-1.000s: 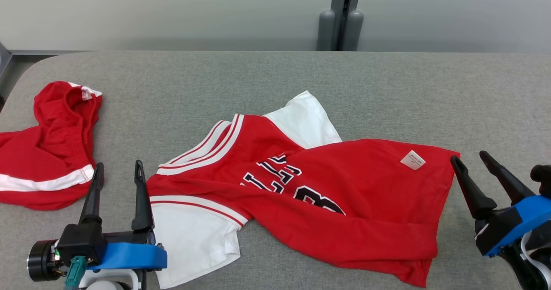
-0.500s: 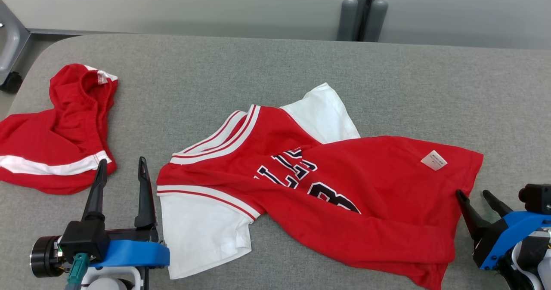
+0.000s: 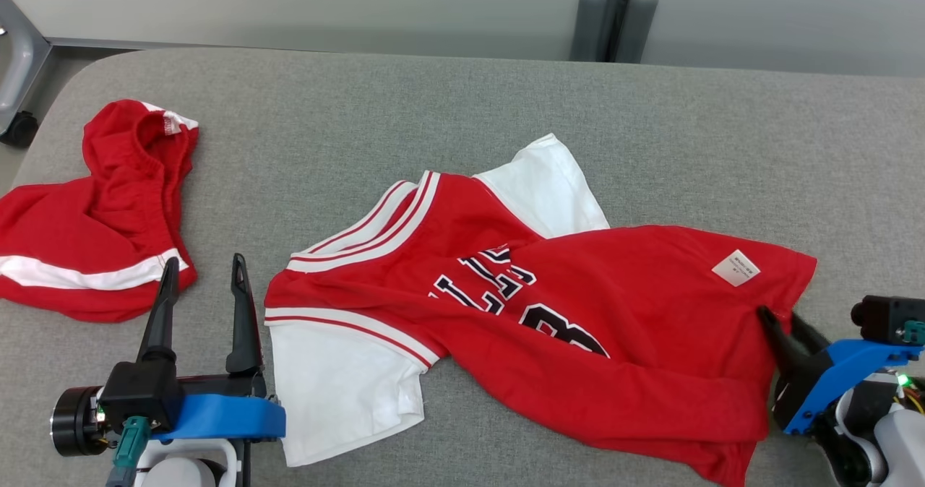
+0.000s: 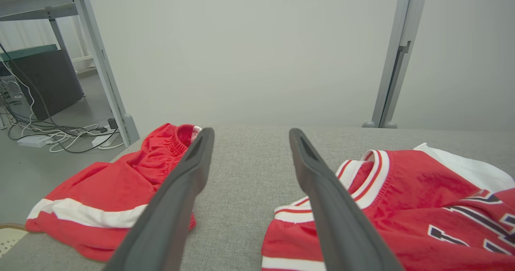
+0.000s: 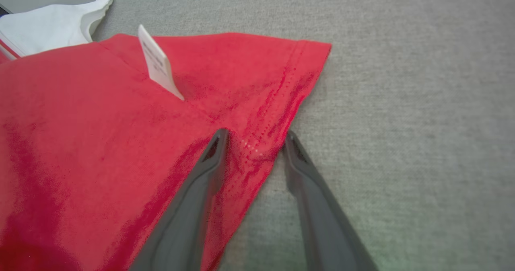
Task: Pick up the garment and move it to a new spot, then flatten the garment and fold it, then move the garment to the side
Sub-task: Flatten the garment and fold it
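Right wrist view is giving you the clearest look: the right gripper (image 5: 255,136) is sitting low over the grey table (image 5: 402,102) with its fingers standing apart. One finger is lying over the red jersey (image 5: 100,122), the other on bare table just outside the hem (image 5: 281,98), and a small ridge of fabric is bunching between them. Nothing is clamped yet.

The jersey is lying rumpled across the middle of the table, collar toward the robot's left and hem toward its right, with the label (image 5: 159,68) standing up near that corner. Your left gripper (image 3: 204,263) is hovering wide open and empty between the red shorts (image 3: 94,205) and the jersey's collar.

You are risking a shallow bite here. With so little hem between the fingers, the cloth is likely to slip out under its own weight once lifted. You may also be catching only the top layer, which would leave the lower one dragging. Lifting by this one corner is likely to leave the jersey hanging twisted, making flattening harder.
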`<state>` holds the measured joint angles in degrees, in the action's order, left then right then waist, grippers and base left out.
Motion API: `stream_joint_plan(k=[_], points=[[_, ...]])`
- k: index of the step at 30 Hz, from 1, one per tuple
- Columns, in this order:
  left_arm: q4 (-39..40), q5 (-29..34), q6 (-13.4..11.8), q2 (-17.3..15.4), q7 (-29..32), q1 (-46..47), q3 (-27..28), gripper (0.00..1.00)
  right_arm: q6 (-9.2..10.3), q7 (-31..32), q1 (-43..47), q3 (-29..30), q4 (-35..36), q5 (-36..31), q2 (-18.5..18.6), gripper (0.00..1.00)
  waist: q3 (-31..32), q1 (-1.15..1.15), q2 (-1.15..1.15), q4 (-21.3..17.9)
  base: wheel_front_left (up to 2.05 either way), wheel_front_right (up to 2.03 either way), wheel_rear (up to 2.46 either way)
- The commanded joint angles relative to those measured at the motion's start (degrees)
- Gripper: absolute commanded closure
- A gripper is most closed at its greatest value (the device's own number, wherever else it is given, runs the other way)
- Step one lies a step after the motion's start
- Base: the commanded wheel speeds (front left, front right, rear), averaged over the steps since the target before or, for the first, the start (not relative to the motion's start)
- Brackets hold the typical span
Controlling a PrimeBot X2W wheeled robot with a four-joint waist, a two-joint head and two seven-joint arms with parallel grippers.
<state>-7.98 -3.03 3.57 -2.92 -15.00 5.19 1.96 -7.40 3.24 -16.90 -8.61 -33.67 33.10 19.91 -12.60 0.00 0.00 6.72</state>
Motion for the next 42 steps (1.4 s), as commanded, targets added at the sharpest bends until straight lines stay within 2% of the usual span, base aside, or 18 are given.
stream_joint_plan(k=[1,9,18,26,33,42], points=[[-0.1,-0.3,-0.2,0.1,-0.3,0.5,-0.1,0.00,-0.15,-0.2,0.3,-1.7,-0.8,0.9,-0.5,1.00,0.3,0.00,0.00,0.0,0.00,0.00,0.00],[-0.2,-0.5,-0.7,0.1,-0.3,-1.3,0.4,0.00,-0.10,-3.2,2.6,-4.5,6.4,3.4,2.2,1.00,2.3,0.00,0.00,-1.1,0.00,0.00,0.00],[0.0,-0.4,-0.6,0.1,-0.3,-2.0,0.5,0.00,-0.10,0.4,4.1,-4.0,22.5,5.0,4.0,1.00,3.9,0.00,0.00,-3.0,0.00,0.00,0.00],[0.1,-0.6,-0.5,0.0,-0.3,-2.5,0.2,0.00,-0.10,3.9,4.6,-1.3,32.5,3.2,3.3,1.00,4.7,0.00,0.00,-2.0,0.00,0.00,0.00],[0.0,-0.7,-0.6,0.1,-0.3,-2.6,0.3,0.00,-0.10,6.7,6.1,-0.3,35.1,2.3,2.4,1.00,5.0,0.00,0.00,-0.9,0.00,0.00,0.00],[0.3,-0.7,-0.7,0.1,-0.3,-2.8,0.6,0.00,-0.10,5.1,5.7,2.7,36.8,2.8,0.7,1.00,5.0,0.00,0.00,-1.2,0.00,0.00,0.00]])
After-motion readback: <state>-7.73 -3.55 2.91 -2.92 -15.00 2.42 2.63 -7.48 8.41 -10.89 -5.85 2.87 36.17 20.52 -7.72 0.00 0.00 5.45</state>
